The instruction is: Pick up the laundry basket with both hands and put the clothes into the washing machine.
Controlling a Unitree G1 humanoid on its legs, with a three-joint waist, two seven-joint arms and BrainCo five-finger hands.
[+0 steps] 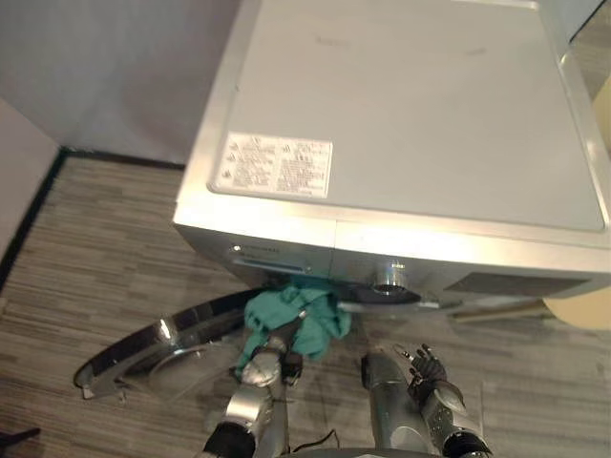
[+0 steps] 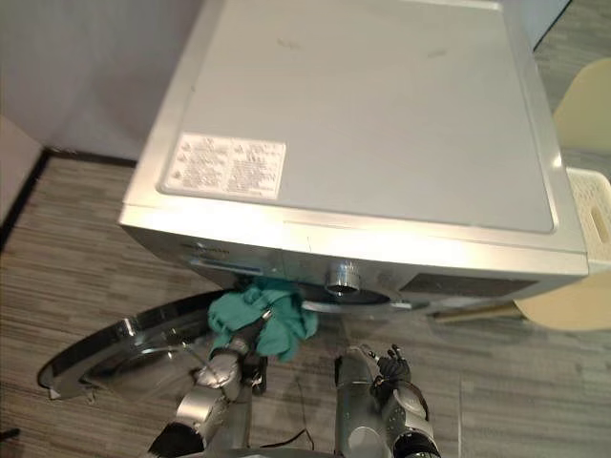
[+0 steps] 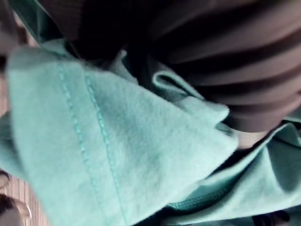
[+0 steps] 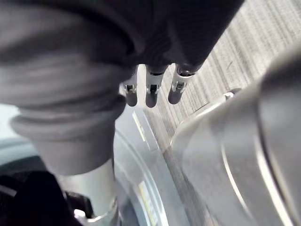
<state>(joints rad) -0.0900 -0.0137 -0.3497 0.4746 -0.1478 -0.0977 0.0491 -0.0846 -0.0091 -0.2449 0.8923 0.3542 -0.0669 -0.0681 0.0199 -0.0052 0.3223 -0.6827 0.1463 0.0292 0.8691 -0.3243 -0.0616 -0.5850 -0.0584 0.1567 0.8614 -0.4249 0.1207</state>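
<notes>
Grey wood-grain plank floor (image 1: 95, 267) runs along the left of the scene. On it, low and swung open to the left, lies the round glass washer door with chrome rim (image 1: 158, 361). Just right of the door, a crumpled teal-green fabric garment (image 1: 307, 313) hangs at the mouth of the drum opening, below the front panel's edge, partly inside and partly draped outward. The left hand (image 1: 267, 364) is raised directly beneath this garment and touches it. The left wrist view shows teal fabric with a stitched seam folded against the hand's dark ribbed cover, and the fingers are buried in cloth, clasping it. Above stands the silver-grey front-loading washing machine (image 1: 410, 124), seen from over its flat lid, with a white rectangular printed label (image 1: 279, 164) near the lid's front left. A round chrome control knob (image 1: 389, 278) sits on the front panel. Right of the garment and apart from it, the right hand (image 1: 427, 370) is held in front of the machine, its fingers (image 4: 150, 92) loosely extended and grasping nothing. At the far right, beside the machine, a white slotted plastic laundry basket (image 2: 594, 218) stands, in neither hand.
</notes>
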